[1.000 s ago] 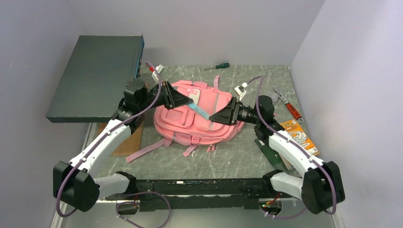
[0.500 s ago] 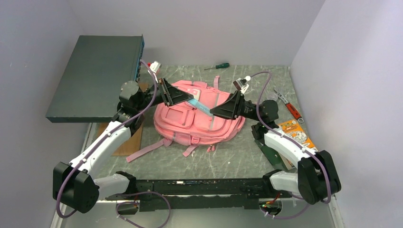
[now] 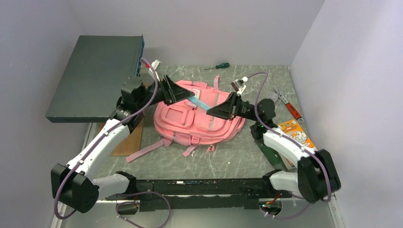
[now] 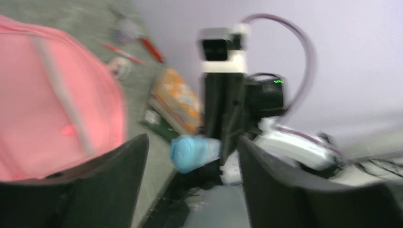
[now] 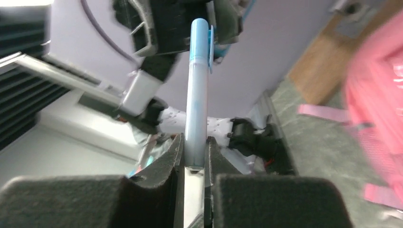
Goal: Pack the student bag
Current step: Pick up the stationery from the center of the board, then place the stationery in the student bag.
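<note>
Though the left wrist view is smeared by blur, the left gripper (image 4: 192, 156) shows its jaws apart on either side of a blue pen (image 5: 196, 95), whose other end the right gripper (image 5: 194, 152) clamps. The student bag (image 3: 190, 121) lies flat on the grey marbled surface (image 3: 228, 156) between pale lilac walls (image 3: 214, 28), under both raised arms.

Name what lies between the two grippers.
A light blue marker spans that gap: the right gripper clamps one end, the left gripper, jaws open, flanks the other. Top and right wrist views show it.
</note>
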`<action>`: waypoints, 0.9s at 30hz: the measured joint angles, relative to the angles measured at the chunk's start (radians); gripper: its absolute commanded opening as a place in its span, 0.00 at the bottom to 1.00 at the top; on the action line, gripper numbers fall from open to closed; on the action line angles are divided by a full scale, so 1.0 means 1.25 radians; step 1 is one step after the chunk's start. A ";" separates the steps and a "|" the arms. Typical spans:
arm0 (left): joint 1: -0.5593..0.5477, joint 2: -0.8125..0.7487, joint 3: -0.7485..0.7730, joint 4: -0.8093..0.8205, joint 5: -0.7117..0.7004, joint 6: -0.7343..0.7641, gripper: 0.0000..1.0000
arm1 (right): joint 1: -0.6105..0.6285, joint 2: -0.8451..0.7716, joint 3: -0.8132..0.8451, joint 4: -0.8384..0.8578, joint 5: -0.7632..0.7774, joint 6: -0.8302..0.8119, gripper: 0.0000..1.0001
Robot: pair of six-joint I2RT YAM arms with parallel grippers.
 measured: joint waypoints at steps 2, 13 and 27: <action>-0.005 0.000 0.057 -0.160 -0.088 0.094 1.00 | -0.020 -0.059 0.020 -0.226 0.039 -0.121 0.00; -0.114 0.159 0.322 -0.676 -0.527 0.429 0.71 | -0.064 -0.184 0.223 -1.032 0.441 -0.668 0.00; -0.108 0.572 0.453 -0.829 -0.604 0.545 0.36 | -0.064 -0.152 0.154 -1.058 0.369 -0.700 0.00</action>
